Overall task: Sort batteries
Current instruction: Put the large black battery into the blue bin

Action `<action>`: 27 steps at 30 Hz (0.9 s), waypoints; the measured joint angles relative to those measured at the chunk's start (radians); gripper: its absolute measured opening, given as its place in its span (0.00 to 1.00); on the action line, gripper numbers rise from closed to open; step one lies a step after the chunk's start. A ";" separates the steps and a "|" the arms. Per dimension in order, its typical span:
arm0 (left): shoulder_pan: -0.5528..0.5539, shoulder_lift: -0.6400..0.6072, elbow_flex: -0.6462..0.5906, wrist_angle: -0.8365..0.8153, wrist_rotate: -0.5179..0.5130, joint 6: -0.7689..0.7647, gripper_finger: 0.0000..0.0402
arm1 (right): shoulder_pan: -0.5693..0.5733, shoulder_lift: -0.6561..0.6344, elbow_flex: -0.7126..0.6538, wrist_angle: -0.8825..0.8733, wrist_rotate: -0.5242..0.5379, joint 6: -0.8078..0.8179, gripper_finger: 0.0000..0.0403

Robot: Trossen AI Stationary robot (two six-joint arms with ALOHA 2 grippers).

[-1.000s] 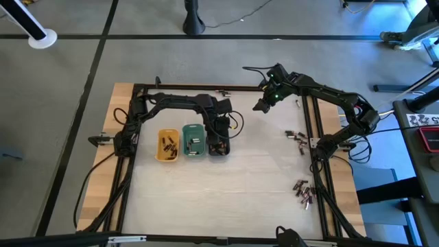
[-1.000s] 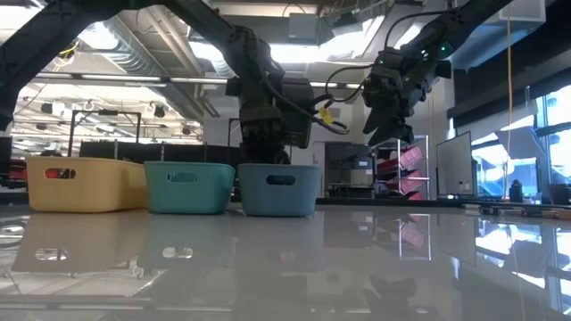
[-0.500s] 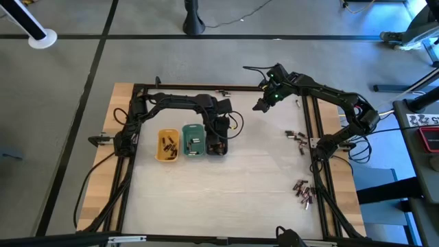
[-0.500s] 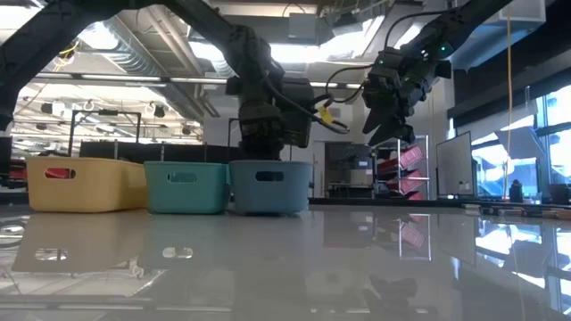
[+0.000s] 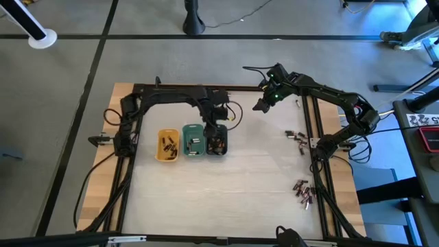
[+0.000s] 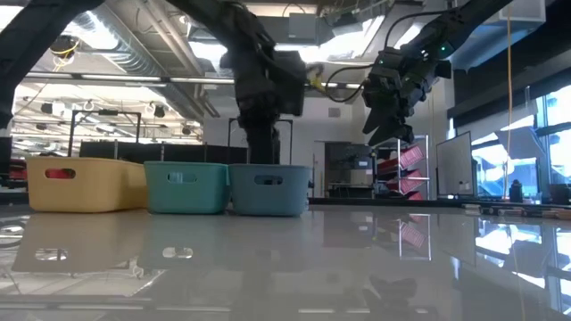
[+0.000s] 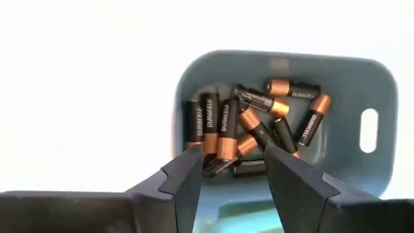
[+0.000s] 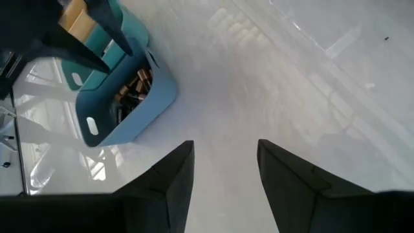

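Lifting left pincer off grey-blue tray, fingers now apart, nothing between: we judge battery just dropped among batteries there. Right pincer apart, hovering far right. Loose batteries wait on bench near right.

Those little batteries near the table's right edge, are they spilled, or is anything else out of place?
Two loose clusters of small dark batteries lie scattered by the right rail, apparently unsorted rather than spilled. The yellow, green and grey-blue oblong trays stand upright, side by side. Nothing looks damaged.
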 joint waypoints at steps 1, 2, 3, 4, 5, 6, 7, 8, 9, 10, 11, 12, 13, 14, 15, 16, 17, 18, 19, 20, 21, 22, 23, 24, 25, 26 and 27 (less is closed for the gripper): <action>0.008 -0.016 0.000 0.000 -0.001 0.000 0.39 | 0.000 0.000 0.000 0.000 0.000 -0.004 0.43; 0.013 -0.027 0.000 -0.001 -0.002 0.000 0.39 | 0.000 0.000 0.000 0.000 0.000 -0.009 0.43; 0.019 -0.040 0.000 -0.001 -0.002 0.004 0.40 | 0.000 0.000 0.000 0.000 0.000 -0.012 0.43; 0.026 -0.053 0.000 -0.003 -0.004 0.004 0.40 | 0.000 0.000 0.000 0.000 0.000 -0.013 0.43; 0.031 -0.063 0.000 0.000 -0.006 0.004 0.40 | 0.000 0.000 0.000 0.000 0.000 -0.013 0.43; 0.037 -0.075 0.000 0.001 -0.007 0.004 0.40 | 0.000 0.000 0.000 0.000 0.000 -0.014 0.43; 0.043 -0.084 0.000 0.001 -0.009 0.003 0.40 | 0.000 0.000 0.000 0.000 0.000 -0.014 0.43; 0.048 -0.093 0.000 0.002 -0.009 0.002 0.40 | 0.000 0.000 0.000 0.000 0.000 -0.014 0.43; 0.055 -0.103 0.000 0.004 -0.010 -0.001 0.40 | 0.000 0.000 0.000 0.000 0.000 -0.014 0.43; 0.061 -0.112 0.000 0.007 -0.010 -0.005 0.40 | 0.000 0.000 0.000 0.000 0.000 -0.014 0.43; 0.069 -0.122 0.000 0.012 -0.010 -0.011 0.40 | 0.000 0.000 0.000 0.000 0.000 -0.014 0.43; 0.077 -0.132 0.000 0.017 -0.010 -0.015 0.40 | 0.000 0.000 0.000 0.000 0.000 -0.014 0.43; 0.085 -0.139 0.000 0.026 -0.009 -0.016 0.40 | 0.000 0.000 0.000 0.000 0.000 -0.014 0.43; 0.097 -0.147 0.000 0.032 -0.010 -0.017 0.40 | 0.000 0.000 0.000 0.000 0.000 -0.014 0.43; 0.107 -0.151 0.000 0.033 -0.010 -0.017 0.40 | 0.000 0.000 0.000 0.000 0.000 -0.014 0.43; 0.119 -0.153 0.000 0.041 -0.010 -0.016 0.40 | 0.000 0.000 0.000 0.000 0.001 -0.012 0.43; 0.134 -0.157 0.000 0.052 -0.010 -0.016 0.40 | 0.000 0.000 0.000 0.001 0.005 -0.007 0.43; 0.148 -0.158 0.000 0.059 -0.011 -0.016 0.40 | 0.000 0.000 0.000 0.001 0.010 0.005 0.43; 0.160 -0.159 0.000 0.066 -0.011 -0.015 0.40 | 0.000 0.000 0.000 0.001 0.018 0.014 0.43; 0.174 -0.160 0.000 0.080 -0.010 -0.014 0.40 | 0.000 0.000 0.000 0.001 0.022 0.029 0.43; 0.190 -0.161 0.000 0.094 -0.010 -0.012 0.40 | 0.000 0.000 0.000 0.000 0.023 0.037 0.43; 0.206 -0.161 0.000 0.105 -0.010 -0.010 0.40 | 0.000 0.000 0.000 0.001 0.023 0.043 0.43; 0.223 -0.161 0.000 0.118 -0.010 -0.006 0.40 | 0.000 0.000 0.000 0.001 0.023 0.055 0.43; 0.241 -0.161 0.000 0.138 -0.010 0.000 0.40 | 0.000 0.000 0.000 0.000 0.023 0.063 0.43; 0.260 -0.161 0.000 0.164 -0.010 0.004 0.40 | 0.000 0.000 0.000 0.001 0.023 0.075 0.43; 0.280 -0.160 0.000 0.196 -0.010 0.002 0.40 | 0.000 0.000 0.000 0.001 0.023 0.090 0.43; 0.303 -0.156 0.000 0.231 -0.010 -0.009 0.40 | 0.000 0.000 0.000 0.001 0.023 0.109 0.43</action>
